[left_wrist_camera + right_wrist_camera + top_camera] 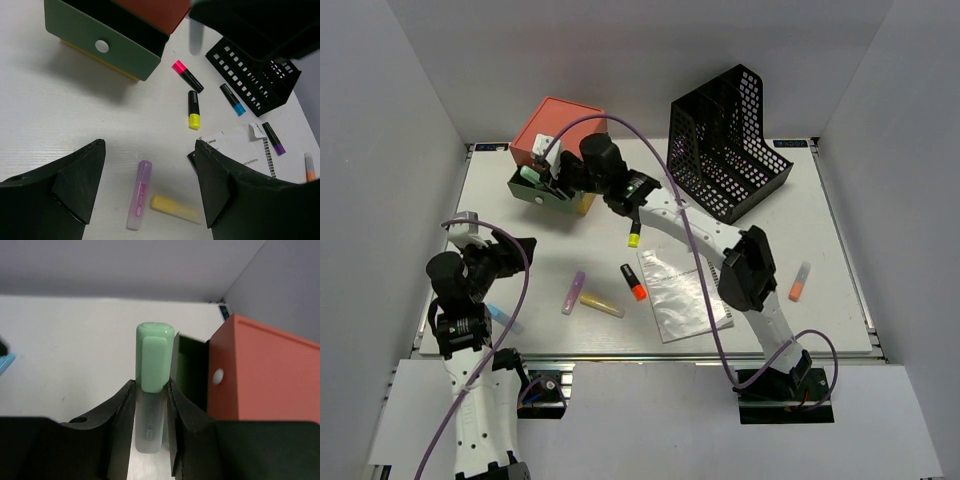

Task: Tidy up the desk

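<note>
the right gripper (150,392) was clamped on a green-capped highlighter (154,352), its label too blurred to be read, just beside the drawer box (265,375). the left gripper (150,150) was held wide above the white desk (50,110), over a purple highlighter (139,195).

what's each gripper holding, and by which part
Right gripper: the green-capped highlighter, pinched on its clear barrel below the cap. Left gripper: nothing, jaws open.
</note>
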You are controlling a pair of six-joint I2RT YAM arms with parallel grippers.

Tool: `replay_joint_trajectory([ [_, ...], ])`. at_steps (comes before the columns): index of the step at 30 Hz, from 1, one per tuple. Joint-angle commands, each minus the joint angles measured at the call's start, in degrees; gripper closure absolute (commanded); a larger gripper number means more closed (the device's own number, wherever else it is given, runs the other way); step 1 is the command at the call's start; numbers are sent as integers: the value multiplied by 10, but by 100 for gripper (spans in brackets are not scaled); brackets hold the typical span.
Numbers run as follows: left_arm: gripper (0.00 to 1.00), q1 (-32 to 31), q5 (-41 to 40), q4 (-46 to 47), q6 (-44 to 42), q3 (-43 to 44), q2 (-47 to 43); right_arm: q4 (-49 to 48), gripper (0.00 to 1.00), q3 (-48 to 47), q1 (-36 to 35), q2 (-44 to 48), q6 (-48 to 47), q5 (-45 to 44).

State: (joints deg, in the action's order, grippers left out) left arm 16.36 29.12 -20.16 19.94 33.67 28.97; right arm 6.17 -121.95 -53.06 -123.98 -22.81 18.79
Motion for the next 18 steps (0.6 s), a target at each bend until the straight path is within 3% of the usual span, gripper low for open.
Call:
replay_joint_trajectory([
  [1, 18, -1, -1, -4, -4, 5, -8, -164, 100, -43, 2, -42, 28, -69],
  [9, 18, -1, 4, 2, -2, 3, -17, -279, 100, -58, 7, -113, 2, -102],
  [18, 18, 4, 7, 3, -3, 3, -23, -289, 100, -44, 11, -137, -22, -105],
])
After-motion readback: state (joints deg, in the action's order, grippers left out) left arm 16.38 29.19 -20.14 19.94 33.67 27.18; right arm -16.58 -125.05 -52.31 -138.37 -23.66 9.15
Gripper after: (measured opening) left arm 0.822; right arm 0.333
